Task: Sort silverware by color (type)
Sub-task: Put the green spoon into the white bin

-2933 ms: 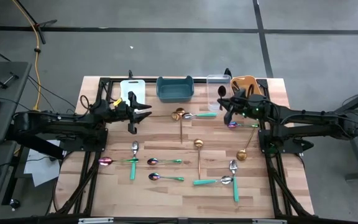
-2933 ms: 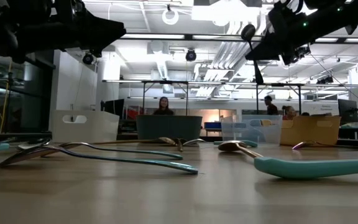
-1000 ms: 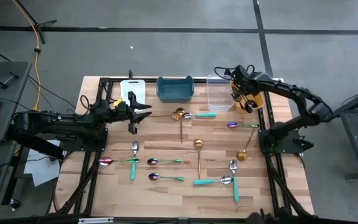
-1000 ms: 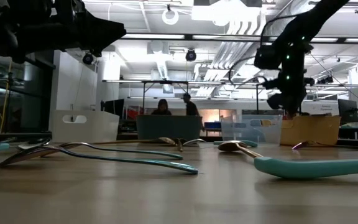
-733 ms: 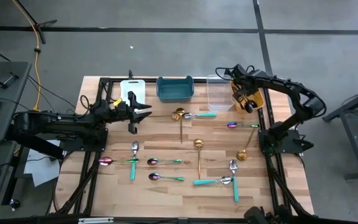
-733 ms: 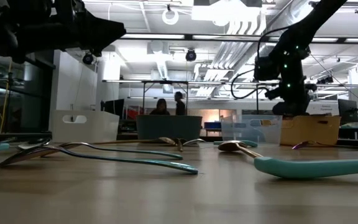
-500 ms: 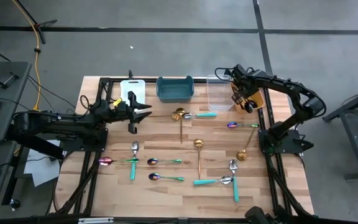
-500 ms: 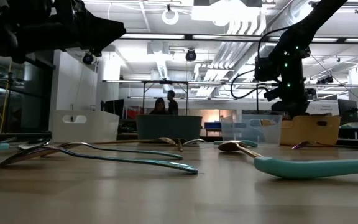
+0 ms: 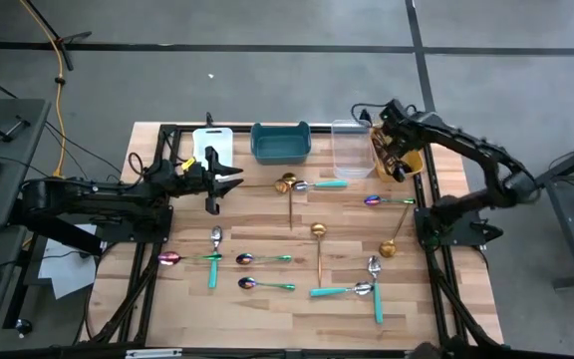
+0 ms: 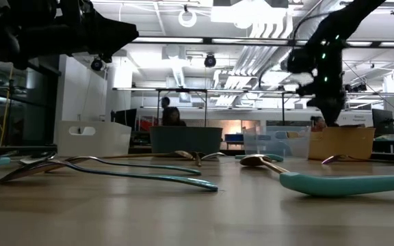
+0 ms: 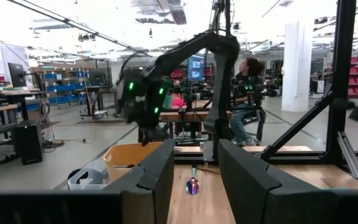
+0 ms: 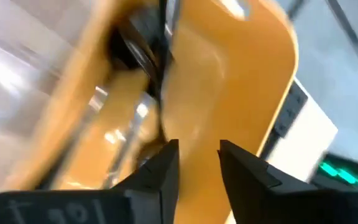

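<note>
Right gripper (image 9: pixel 395 160) over the orange bin (image 9: pixel 414 160) at table's 1 o'clock, fingers parted, holding nothing; dark utensils (image 12: pixel 143 59) lie inside. Left gripper (image 9: pixel 217 187) waits at 10 o'clock, spread. About a dozen spoons (image 9: pixel 267 259) remain unsorted on the table (image 9: pixel 267 219); most work outstanding.

Pale planked wood for the table (image 9: pixel 267 214), matt. Polished metal bowls on the spoons (image 9: pixel 267 284), some with matt teal handles, perhaps plastic. Smooth, slightly glossy plastic for the orange bin (image 12: pixel 229 87).
</note>
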You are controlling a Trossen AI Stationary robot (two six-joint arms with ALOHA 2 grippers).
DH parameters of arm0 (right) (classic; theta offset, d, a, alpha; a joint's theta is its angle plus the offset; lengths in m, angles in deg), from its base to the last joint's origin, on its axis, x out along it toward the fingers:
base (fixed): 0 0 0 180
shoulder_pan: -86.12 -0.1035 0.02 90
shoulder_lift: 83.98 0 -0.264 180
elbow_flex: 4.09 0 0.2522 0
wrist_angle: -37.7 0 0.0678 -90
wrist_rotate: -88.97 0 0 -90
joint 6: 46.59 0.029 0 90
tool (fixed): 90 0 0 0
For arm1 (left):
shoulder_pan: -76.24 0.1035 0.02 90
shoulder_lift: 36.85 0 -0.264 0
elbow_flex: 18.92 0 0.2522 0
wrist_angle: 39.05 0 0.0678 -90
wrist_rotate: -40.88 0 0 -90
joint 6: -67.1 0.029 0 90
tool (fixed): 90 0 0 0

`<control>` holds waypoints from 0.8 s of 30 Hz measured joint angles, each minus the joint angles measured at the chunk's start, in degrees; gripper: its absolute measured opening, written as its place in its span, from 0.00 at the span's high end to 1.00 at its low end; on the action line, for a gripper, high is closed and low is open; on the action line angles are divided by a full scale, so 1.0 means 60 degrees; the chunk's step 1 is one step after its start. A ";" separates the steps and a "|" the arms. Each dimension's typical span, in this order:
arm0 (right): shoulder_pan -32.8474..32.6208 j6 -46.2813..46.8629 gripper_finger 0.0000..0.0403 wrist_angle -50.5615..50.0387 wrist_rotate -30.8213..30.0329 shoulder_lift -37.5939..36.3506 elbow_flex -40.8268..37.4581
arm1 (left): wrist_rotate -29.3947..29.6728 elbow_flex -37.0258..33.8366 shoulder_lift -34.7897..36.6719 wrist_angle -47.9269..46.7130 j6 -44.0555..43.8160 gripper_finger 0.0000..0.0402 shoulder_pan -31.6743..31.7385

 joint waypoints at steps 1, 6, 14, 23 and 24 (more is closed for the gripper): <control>0.0000 0.0013 0.71 0.0064 0.0500 -0.0395 0.0011 | -0.0003 0.0000 0.0001 0.0000 0.0000 0.71 0.0002; -0.0007 0.0616 0.69 0.1530 0.5301 -0.2700 -0.0510 | -0.0003 0.0000 0.0001 -0.0002 0.0000 0.71 0.0000; -0.1398 0.3271 0.69 0.7904 0.9077 -0.5146 -0.3872 | -0.0010 0.0000 0.0000 -0.0002 -0.0108 0.71 0.0000; -0.3303 0.4322 0.69 1.3480 0.8816 -0.4989 -0.5661 | -0.0021 0.0000 0.0000 -0.0082 -0.0333 0.71 0.0002; -0.3468 0.4186 0.69 1.3649 0.8737 -0.4952 -0.5661 | -0.0021 0.0000 0.0000 -0.0082 -0.0404 0.71 0.0002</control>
